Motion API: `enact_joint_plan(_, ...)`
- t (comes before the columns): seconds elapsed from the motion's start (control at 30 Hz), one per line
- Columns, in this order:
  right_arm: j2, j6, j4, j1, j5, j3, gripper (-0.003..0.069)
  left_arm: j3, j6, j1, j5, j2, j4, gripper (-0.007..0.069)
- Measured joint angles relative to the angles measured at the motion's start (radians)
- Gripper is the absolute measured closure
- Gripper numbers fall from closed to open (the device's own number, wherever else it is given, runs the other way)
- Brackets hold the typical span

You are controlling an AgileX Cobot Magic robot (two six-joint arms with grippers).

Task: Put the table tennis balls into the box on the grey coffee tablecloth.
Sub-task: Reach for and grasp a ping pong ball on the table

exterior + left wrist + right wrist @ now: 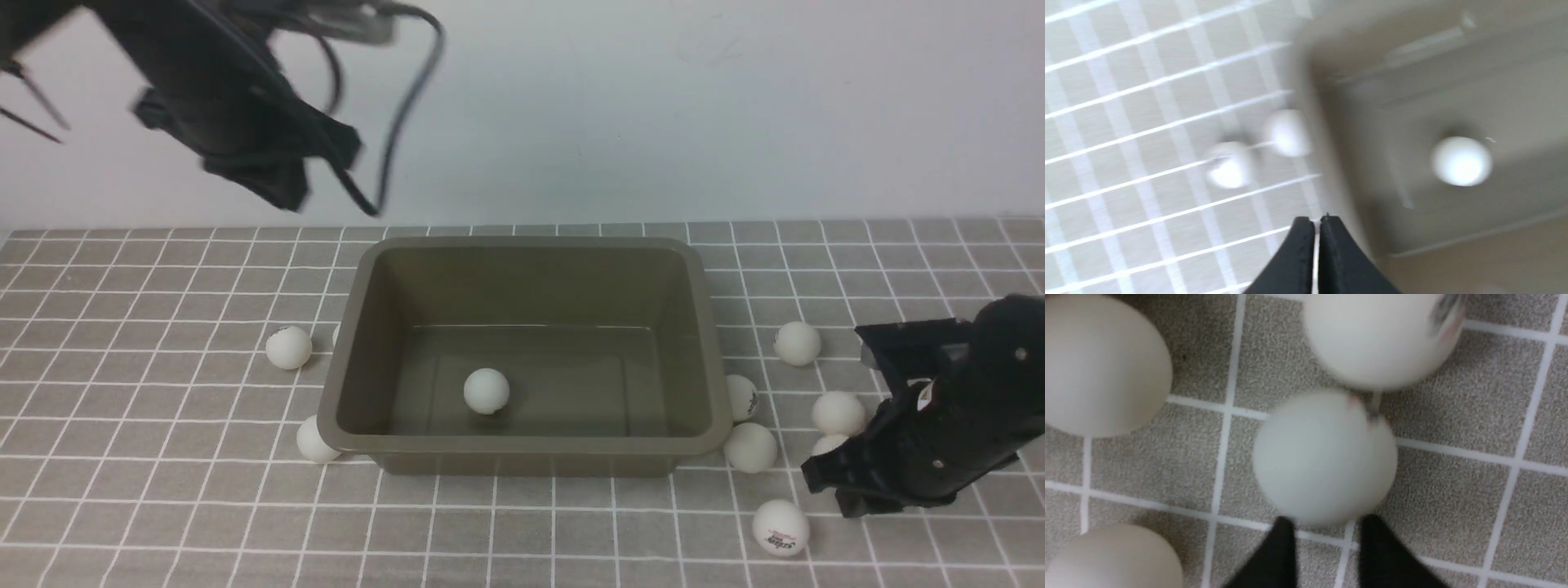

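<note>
Near the right edge the right gripper [1327, 535] is held low, parted and empty, a table tennis ball [1325, 457] just beyond its tips; wider opening and centring are advised. The left gripper [1316, 222] is clenched on nothing; the box [522, 445] is set mid-bench.

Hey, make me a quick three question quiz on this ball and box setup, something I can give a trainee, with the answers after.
1. True or false: the box holds exactly one table tennis ball.
2. On which side of the box do more loose balls lie on the tablecloth? A) the robot's left B) the robot's right C) equal on both
3. The left pincer is high up, fingers together. Which pincer is down among the loose balls?
Key: 1 true. 2 B. 3 the right pincer.
</note>
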Motion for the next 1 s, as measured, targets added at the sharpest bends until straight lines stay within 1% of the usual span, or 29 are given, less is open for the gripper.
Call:
enact_joint_plan(0.03, -0.011, 0.0, 0.0, 0.0, 0.016, -0.003, 0.06, 0.006, -0.001, 0.03, 0.0, -0.019, -0.003, 0.0629)
enact_joint_plan(0.07, -0.043, 0.0, 0.0, 0.0, 0.053, -0.005, 0.0642, 0.027, -0.001, 0.083, 0.0, -0.052, -0.013, 0.0629)
enact_joint_plan(0.1, -0.064, -0.001, 0.001, 0.0, 0.07, -0.005, 0.0655, 0.04, -0.001, 0.1, 0.001, -0.063, -0.017, 0.0629)
enact_joint_plan(0.23, -0.183, -0.002, 0.009, 0.011, 0.131, -0.005, 0.0671, 0.142, 0.0, 0.189, 0.002, -0.141, -0.062, 0.0629)
enact_joint_plan(0.4, -0.224, 0.0, 0.015, 0.011, 0.112, -0.022, 0.0657, 0.238, 0.0, 0.209, 0.009, -0.182, -0.07, 0.0629)
enact_joint_plan(0.5, -0.2, 0.0, 0.015, 0.011, 0.094, -0.076, 0.0573, 0.285, 0.0, 0.209, 0.01, -0.185, -0.098, 0.0629)
enact_joint_plan(0.53, -0.191, 0.001, 0.015, 0.008, 0.093, -0.092, 0.0559, 0.292, 0.001, 0.209, 0.01, -0.185, -0.104, 0.0629)
enact_joint_plan(0.57, -0.167, 0.012, 0.015, -0.001, 0.093, -0.131, 0.0493, 0.306, 0.005, 0.209, 0.009, -0.185, -0.114, 0.0629)
enact_joint_plan(0.6, -0.16, 0.014, 0.015, -0.003, 0.093, -0.143, 0.0484, 0.309, 0.006, 0.209, 0.009, -0.185, -0.115, 0.0629)
enact_joint_plan(0.63, -0.139, 0.031, 0.015, -0.017, 0.094, -0.173, 0.0438, 0.316, 0.011, 0.209, 0.009, -0.185, -0.122, 0.0629)
enact_joint_plan(0.67, -0.101, 0.052, 0.014, -0.046, 0.098, -0.224, 0.0367, 0.329, 0.02, 0.209, 0.009, -0.185, -0.134, 0.0629)
enact_joint_plan(0.7, -0.085, 0.058, 0.011, -0.062, 0.1, -0.243, 0.0342, 0.333, 0.023, 0.209, 0.009, -0.186, -0.139, 0.0629)
enact_joint_plan(0.73, -0.054, 0.065, 0.001, -0.085, 0.102, -0.281, 0.0294, 0.339, 0.03, 0.209, 0.009, -0.186, -0.15, 0.0629)
enact_joint_plan(0.77, -0.048, 0.065, 0.001, -0.085, 0.103, -0.287, 0.0287, 0.339, 0.03, 0.209, 0.009, -0.186, -0.15, 0.0629)
enact_joint_plan(0.8, 0.003, 0.07, -0.016, -0.123, 0.104, -0.35, 0.0228, 0.338, 0.035, 0.209, 0.009, -0.186, -0.16, 0.0629)
enact_joint_plan(0.83, 0.003, 0.07, -0.016, -0.123, 0.104, -0.35, 0.0228, 0.338, 0.035, 0.209, 0.009, -0.186, -0.16, 0.0629)
enact_joint_plan(0.9, 0.096, 0.076, -0.022, -0.169, 0.105, -0.464, 0.0169, 0.338, 0.038, 0.209, 0.009, -0.193, -0.171, 0.0629)
enact_joint_plan(1.0, 0.195, 0.078, -0.022, -0.212, 0.125, -0.58, 0.0149, 0.338, 0.039, 0.209, 0.009, -0.203, -0.173, 0.0629)
